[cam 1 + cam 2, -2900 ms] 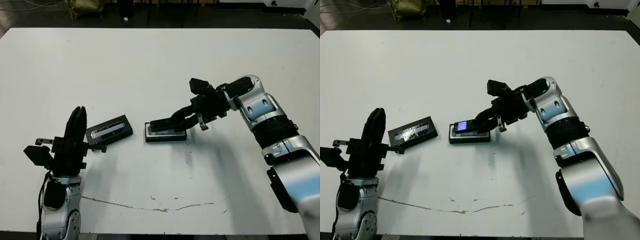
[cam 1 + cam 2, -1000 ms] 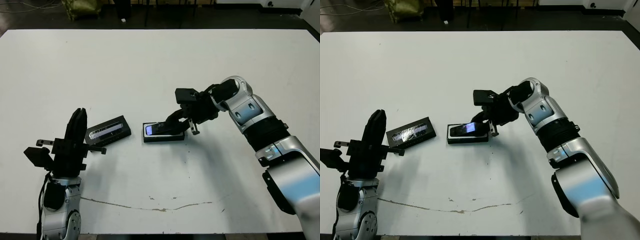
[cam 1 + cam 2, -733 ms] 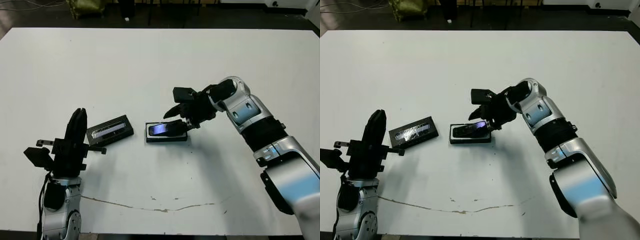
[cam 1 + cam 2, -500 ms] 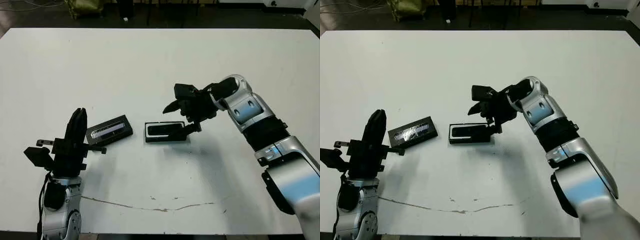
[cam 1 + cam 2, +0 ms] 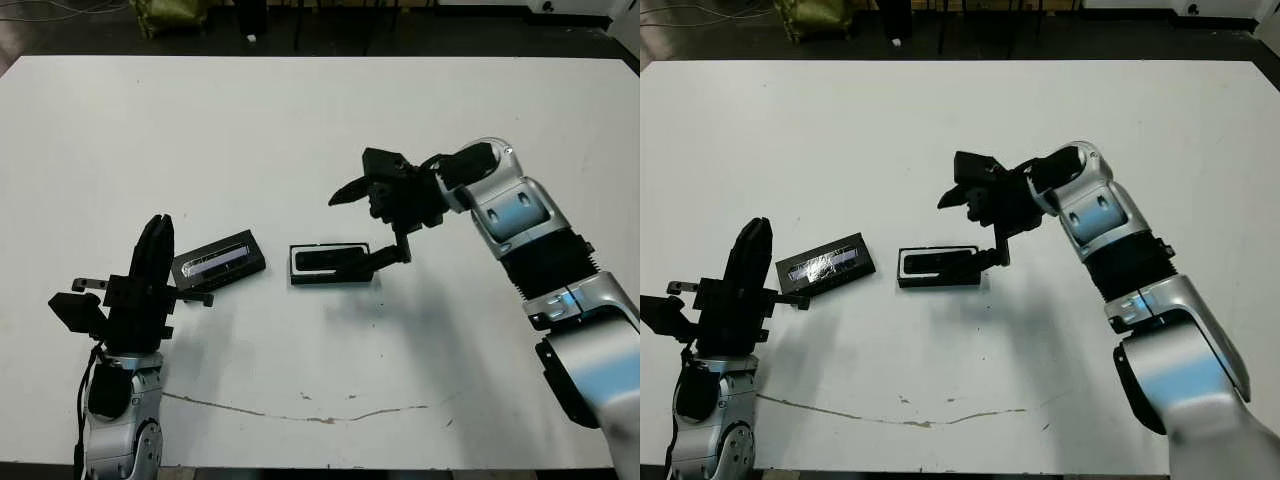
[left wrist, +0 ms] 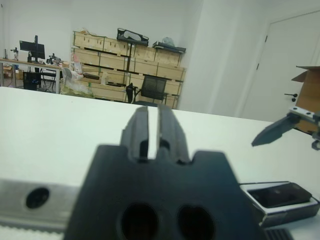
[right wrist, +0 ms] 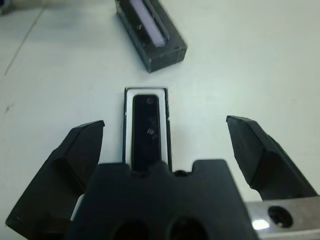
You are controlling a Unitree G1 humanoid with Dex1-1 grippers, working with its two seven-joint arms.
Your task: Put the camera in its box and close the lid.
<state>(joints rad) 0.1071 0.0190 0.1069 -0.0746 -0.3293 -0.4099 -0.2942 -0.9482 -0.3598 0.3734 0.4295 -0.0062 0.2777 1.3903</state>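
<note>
We see the camera [image 7: 147, 127] lying flat inside the box [image 5: 331, 265], near the middle of the tabletop. Our right gripper [image 5: 372, 222] hangs just above it, fingers spread wide and empty. The lid [image 5: 218, 261] lies just beside the box toward the tabletop's left edge, its long axis angled against the box's. Our left gripper [image 5: 152, 262], pressed closed, is the nearer one.

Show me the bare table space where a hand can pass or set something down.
Free: the far half of the table and the near strip in front of the box. Crowded: the mid-row, where the lid lies by the left gripper and the open right gripper hovers over the box.
</note>
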